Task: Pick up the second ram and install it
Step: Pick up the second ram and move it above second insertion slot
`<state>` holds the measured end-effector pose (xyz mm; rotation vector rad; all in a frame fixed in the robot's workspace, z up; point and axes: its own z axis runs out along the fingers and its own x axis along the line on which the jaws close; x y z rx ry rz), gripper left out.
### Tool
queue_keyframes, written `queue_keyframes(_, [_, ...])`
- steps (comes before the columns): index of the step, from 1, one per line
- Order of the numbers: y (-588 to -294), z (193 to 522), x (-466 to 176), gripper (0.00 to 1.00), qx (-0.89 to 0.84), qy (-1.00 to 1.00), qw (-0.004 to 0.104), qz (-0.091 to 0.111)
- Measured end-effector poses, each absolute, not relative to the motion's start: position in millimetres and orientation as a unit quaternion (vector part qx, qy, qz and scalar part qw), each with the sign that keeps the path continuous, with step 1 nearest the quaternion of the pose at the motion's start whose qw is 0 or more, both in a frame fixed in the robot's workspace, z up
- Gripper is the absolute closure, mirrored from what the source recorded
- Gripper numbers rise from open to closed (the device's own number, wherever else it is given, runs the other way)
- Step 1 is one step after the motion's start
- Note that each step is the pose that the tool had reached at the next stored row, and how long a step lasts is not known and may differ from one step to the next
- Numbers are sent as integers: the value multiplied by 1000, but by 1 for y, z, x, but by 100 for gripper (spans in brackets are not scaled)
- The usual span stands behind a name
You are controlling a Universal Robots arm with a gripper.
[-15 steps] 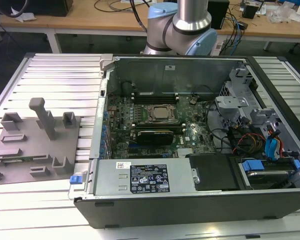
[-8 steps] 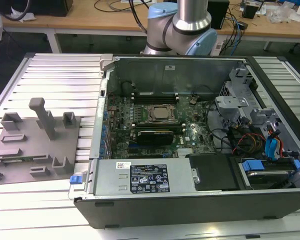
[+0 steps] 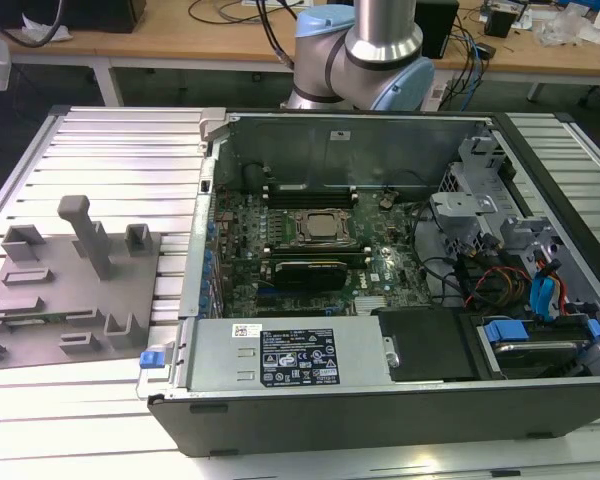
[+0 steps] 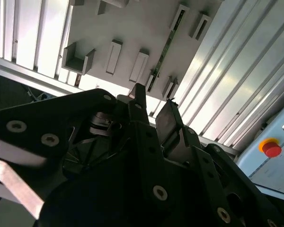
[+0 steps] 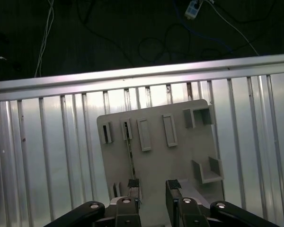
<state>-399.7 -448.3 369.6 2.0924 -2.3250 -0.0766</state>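
While the gripper (image 5: 154, 188) hangs empty, jaws parted, above the grey fixture plate (image 5: 180, 161) (nine o'clock of the computer case (image 3: 380, 410) in the exterior view), the second ram (image 5: 130, 156) stands there on edge, its length running toward twelve o'clock from one fingertip (image 5: 134, 189).

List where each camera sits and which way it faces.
Exterior view: off the arm, raised, looking down into the open computer case; arm joints at the far side.
First wrist view: on the wrist, looking down past the gripper at the fixture plate.
Second wrist view: behind the gripper, slanted at that plate.
Both wrist views share the second ram.
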Motion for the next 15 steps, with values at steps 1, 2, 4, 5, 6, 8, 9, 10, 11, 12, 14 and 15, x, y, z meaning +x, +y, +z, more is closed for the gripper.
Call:
queue_keyframes(1, [-448,369,-400,64,669,-743,6,-24])
queue_keyframes(2, [-448,368,-400,64,669,-743,6,-24])
queue_keyframes(4, [-448,367,-400,64,669,-743,6,-24])
queue_keyframes(5, [-448,366,-400,64,669,-743,6,-25])
queue_keyframes(6, [-448,366,-400,64,669,-743,6,-24])
queue_keyframes(8, [-448,364,-400,64,669,-743,6,-24])
queue_keyframes(9, [-448,364,-400,64,669,-743,6,-24])
queue_keyframes(10, [-448,363,-400,64,669,-743,6,-24])
queue_keyframes(11, [-448,361,-400,64,669,-743,6,-24])
queue_keyframes(12, [-448,361,-400,64,669,-743,6,-24])
queue_keyframes(14, [-448,359,-400,64,669,-743,6,-24])
queue_keyframes(15, [-448,358,-400,64,669,-743,6,-24])
